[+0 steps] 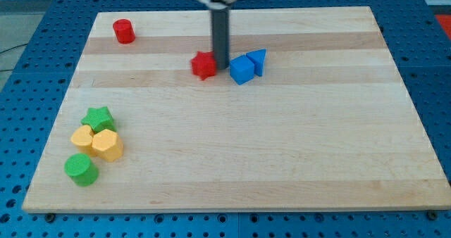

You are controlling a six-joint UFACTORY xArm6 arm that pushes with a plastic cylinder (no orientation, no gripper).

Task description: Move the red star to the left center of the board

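The red star [204,65] lies on the wooden board [232,153] in the upper middle of the view. My tip [221,68] is right beside the star's right edge, touching or nearly touching it, between the star and a blue cube [241,70]. The rod rises straight up from there to the view's top.
A blue triangular block [258,60] sits against the blue cube's right. A red cylinder [124,31] stands at the upper left. At the lower left cluster a green star [98,117], two yellow blocks [84,139] [107,145] and a green cylinder [80,169].
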